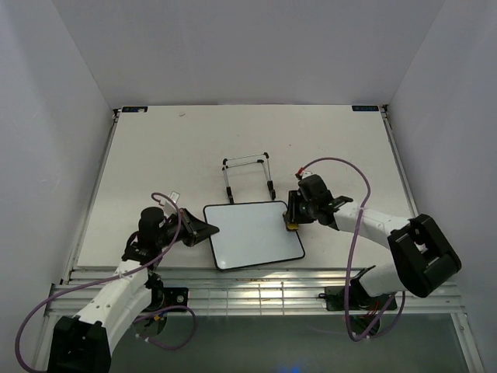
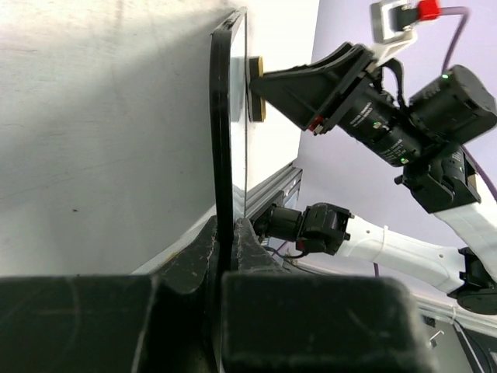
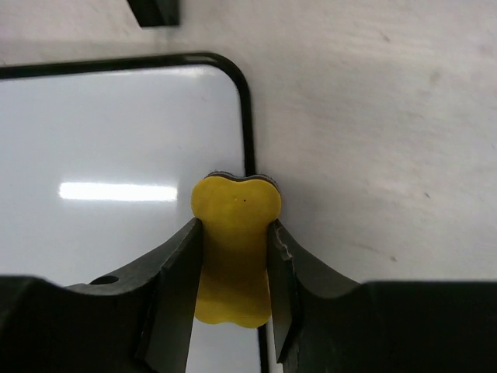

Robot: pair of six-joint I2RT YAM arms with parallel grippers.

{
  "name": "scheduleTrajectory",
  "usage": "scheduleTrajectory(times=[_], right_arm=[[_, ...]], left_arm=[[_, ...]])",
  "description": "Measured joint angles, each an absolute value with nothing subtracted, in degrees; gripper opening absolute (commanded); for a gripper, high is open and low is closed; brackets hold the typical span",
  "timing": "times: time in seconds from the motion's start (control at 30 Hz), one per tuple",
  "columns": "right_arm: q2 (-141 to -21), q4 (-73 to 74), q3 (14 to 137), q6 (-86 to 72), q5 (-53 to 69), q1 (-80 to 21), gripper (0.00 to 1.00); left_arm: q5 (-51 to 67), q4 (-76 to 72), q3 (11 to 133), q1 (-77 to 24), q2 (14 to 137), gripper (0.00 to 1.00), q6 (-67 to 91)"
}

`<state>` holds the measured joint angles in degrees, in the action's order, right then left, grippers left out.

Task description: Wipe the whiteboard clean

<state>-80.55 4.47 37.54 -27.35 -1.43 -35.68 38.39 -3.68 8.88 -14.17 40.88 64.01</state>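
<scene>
Both grippers are closed. Left gripper (image 1: pixel 206 230) clamps the whiteboard (image 1: pixel 252 235) edge on the desk (image 1: pixel 178 148); right gripper (image 1: pixel 293 218) pinches the yellow eraser (image 3: pixel 233 233) at its right border. Surface appears blank, so erasing looks essentially complete.

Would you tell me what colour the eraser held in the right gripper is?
Yellow; the eraser shows best in the right wrist view.

No legible text, labels, numbers anywhere; whiteboard (image 1: pixel 252 235) face blank.
</scene>
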Motion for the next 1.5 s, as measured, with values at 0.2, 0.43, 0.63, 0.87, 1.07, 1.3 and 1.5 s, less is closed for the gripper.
scheduleTrajectory(times=[0.2,0.43,0.63,0.87,1.07,1.3,1.5], right_arm=[[-71.72,14.33,36.93,-22.59,2.15,-22.81,0.10],[-79.44,19.29,47.00,-18.02,-3.81,-6.50,0.15],[-91.68,19.94,55.07,-15.97,-8.56,-0.60,0.38],[-95.13,21.89,56.49,-15.03,-8.80,0.78,0.58],[-91.22,23.75,56.49,-14.63,-8.08,1.15,0.75],[-79.48,26.65,56.45,-14.57,-5.89,1.67,0.77],[-63.90,27.27,53.47,-14.52,0.80,1.76,0.87]], left_arm=[[39.03,-0.51,11.94,-14.46,38.70,0.00,61.43],[41.08,-0.45,13.52,-14.46,35.40,0.00,59.68],[43.68,-0.45,14.79,-14.48,32.29,0.00,59.42],[43.48,-1.89,16.49,-14.48,29.54,0.00,60.29],[42.37,-2.74,20.97,-14.55,34.94,0.00,58.70],[39.20,-14.70,26.68,-14.55,44.40,0.00,56.99],[38.94,-29.87,34.54,-14.55,60.18,0.00,53.49]])
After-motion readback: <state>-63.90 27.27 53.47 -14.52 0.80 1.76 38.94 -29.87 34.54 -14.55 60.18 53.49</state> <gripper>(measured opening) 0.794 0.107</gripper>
